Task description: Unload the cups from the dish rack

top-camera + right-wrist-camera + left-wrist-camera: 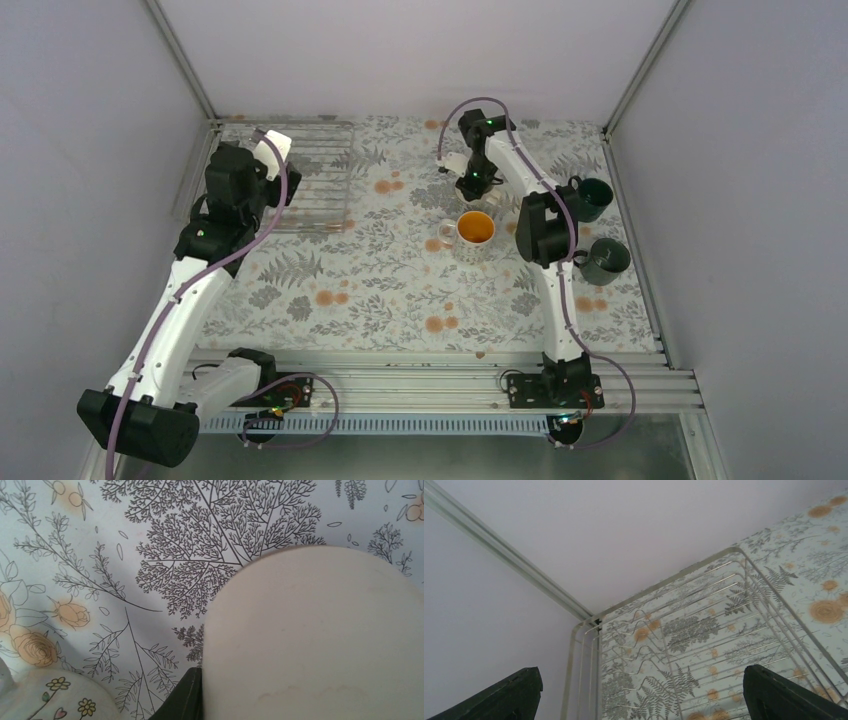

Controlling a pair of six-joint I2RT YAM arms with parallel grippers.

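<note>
Silvery bars of the dish rack [704,630] spread beneath the left gripper [642,672], whose two dark fingers [509,695] stand at opposite edges of the left wrist view, fully released and touching nothing. From above, the rack lies flat in the far left corner of the table [380,290], on a flower-and-fern printed cloth, with the left arm reaching over its near left part. The right gripper [466,178] is well apart from it, stretched to the far middle of the table, and it is clenched on the cream-white mug [315,635]. That mug's pale rounded surface fills the right half of the right wrist view, with one dark finger [187,700] pressed against its left edge. Whether this mug rests on the cloth or hangs just above it is hard to tell from either view. Just near of it stands the patterned mug [475,230], upright on the cloth, its orange inside open to the overhead camera and its handle pointing left. Its flowered wall also shows in the lower left corner of the right wrist view. Two green mugs stand upright beside the right arm, near the table's right edge: the farther green mug [597,197] and the nearer green mug [606,259], apart from each other.
</note>
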